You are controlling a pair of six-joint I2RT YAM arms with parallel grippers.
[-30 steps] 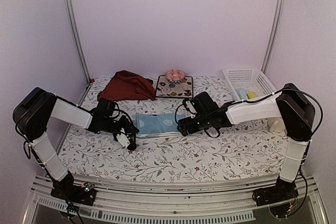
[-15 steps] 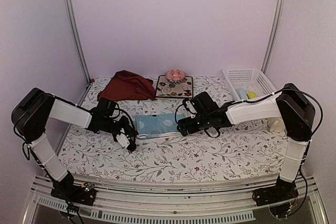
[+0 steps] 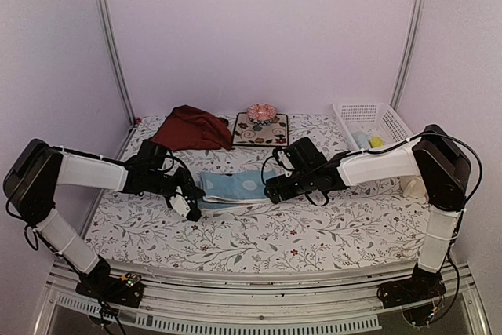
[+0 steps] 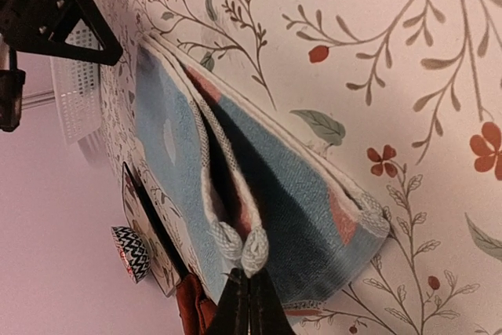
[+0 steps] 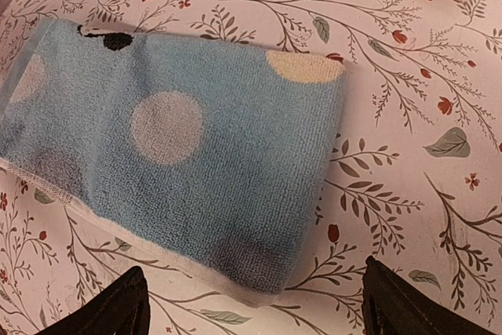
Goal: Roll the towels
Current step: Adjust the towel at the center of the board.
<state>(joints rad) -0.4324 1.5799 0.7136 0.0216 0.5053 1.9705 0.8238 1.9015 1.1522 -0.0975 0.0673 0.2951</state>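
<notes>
left jaws tight on blue towel [image 3: 235,187], right jaws wide

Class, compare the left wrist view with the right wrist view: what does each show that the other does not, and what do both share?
Only the left wrist view: the light blue towel end-on, its folded layers showing, two edges pinched in the shut left tool, with the white basket and dark red towel beyond. Only the right wrist view: the towel's flat top face with white dots, and the open right tool over its near end. Both: the same towel lying on the floral table covering.
</notes>
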